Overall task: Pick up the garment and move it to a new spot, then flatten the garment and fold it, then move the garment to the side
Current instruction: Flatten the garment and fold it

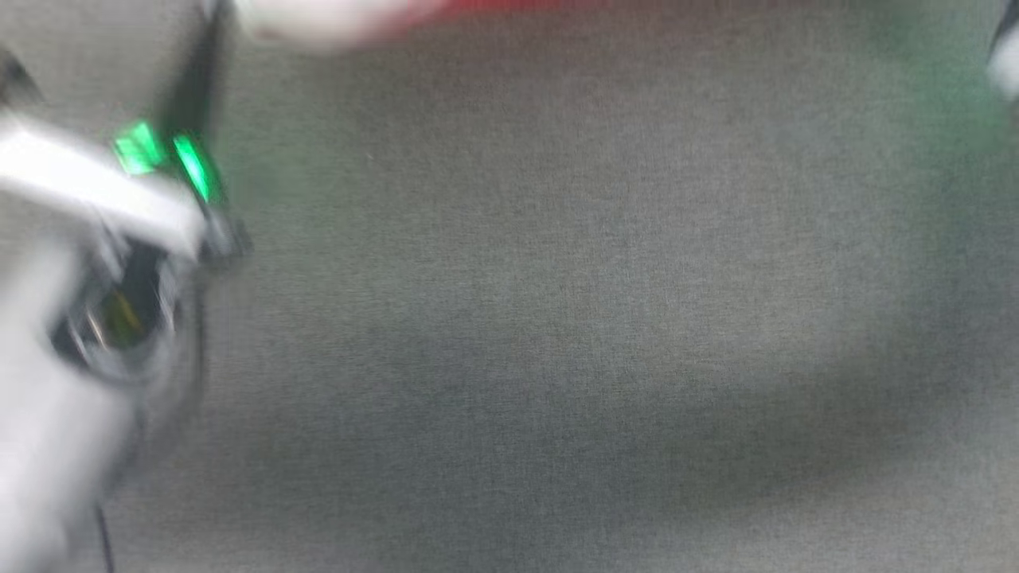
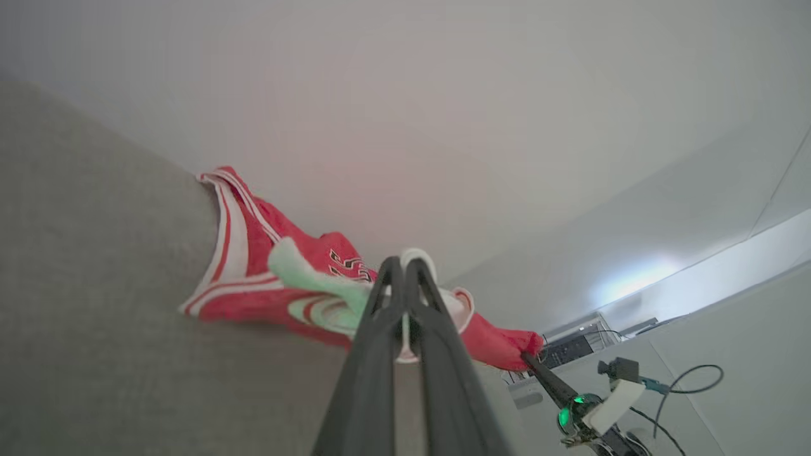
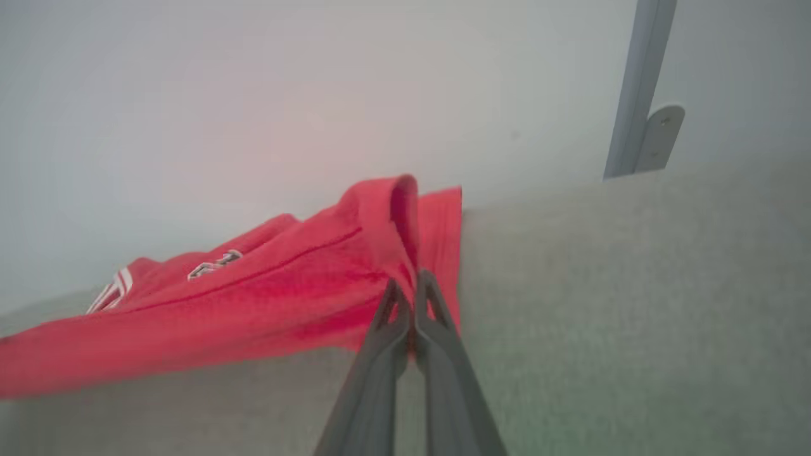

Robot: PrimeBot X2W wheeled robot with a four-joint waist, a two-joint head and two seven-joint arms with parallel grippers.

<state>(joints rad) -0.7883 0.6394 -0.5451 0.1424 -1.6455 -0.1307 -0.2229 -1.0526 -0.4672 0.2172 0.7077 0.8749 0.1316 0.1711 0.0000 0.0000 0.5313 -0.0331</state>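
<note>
Nearest: grey woven surface (image 1: 557, 318), broad, blurred in the head view. Near left, over that surface: pale left forearm (image 1: 80, 187), blurred, with green lights (image 1: 167, 159) at the wrist. Farther on, left: left gripper (image 2: 403, 269), clenched, long dark fingers pressed together on a white fold of the garment (image 2: 247, 272), a little white cloth showing above the tips and green-tinted pale cloth just left of them. Farther on, right: right gripper (image 3: 410, 286), likewise clenched, pinching a plain red edge where the fabric bunches into a raised fold. Same right gripper (image 2: 527, 358) in the left wrist view, tip buried in a red corner at the right end of the cloth, a green light lower on that arm. Cloth itself bright red, white sleeve end with red-and-white stripe bands toward the left, dark white-edged lettering on the chest, too small to read. Grasped at both ends, stretched left to right between the two grippers along the far side of the surface. In the head view, garment (image 1: 493, 5) as a red strip with a white blur at the top edge. Directly beyond: pale wall (image 3: 253, 95), faint red glow on it. Far right: grey post (image 3: 640, 95) with a rounded bracket, rising behind the surface. Far right, beyond the right gripper: dark equipment box (image 2: 570, 347) with cables.
</note>
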